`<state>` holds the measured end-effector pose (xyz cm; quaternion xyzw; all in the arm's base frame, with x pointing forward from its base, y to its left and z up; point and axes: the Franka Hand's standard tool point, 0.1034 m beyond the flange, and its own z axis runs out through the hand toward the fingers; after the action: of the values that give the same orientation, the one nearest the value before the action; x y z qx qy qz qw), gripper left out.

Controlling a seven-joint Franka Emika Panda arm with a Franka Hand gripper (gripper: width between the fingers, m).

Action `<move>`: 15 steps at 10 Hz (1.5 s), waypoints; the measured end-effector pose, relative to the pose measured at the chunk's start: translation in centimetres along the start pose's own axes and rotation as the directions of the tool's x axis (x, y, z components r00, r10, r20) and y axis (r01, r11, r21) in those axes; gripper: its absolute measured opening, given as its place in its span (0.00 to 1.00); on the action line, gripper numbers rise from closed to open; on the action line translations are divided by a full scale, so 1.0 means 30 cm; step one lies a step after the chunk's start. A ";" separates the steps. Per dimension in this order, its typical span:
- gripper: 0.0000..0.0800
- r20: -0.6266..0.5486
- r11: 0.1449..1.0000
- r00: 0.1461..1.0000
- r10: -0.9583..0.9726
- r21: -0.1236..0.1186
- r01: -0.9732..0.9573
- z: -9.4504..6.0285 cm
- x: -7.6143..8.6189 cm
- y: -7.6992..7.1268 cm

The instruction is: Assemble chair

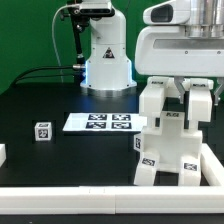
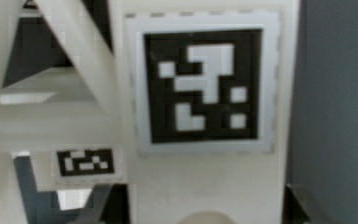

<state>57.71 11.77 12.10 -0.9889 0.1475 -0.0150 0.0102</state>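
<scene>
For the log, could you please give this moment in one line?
chair: partly built, upright | gripper: at its top, grip unclear

Exterior view: looks from the front of the counter [image 1: 60, 95], slightly raised, facing the arm base [image 1: 105, 60], mid range. Wrist view: very close on the chair [image 2: 202, 172], its tag [image 2: 202, 85] dominating the frame. Shared: chair and gripper fingers.

White chair [image 1: 168, 135], black-and-white tags [image 2: 202, 88]
</scene>
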 end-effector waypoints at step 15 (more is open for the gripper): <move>0.36 -0.010 1.000 1.000 -0.012 -0.014 0.012 0.074 0.017 0.004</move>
<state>58.23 11.54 9.90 -0.9897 0.1415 -0.0192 0.0027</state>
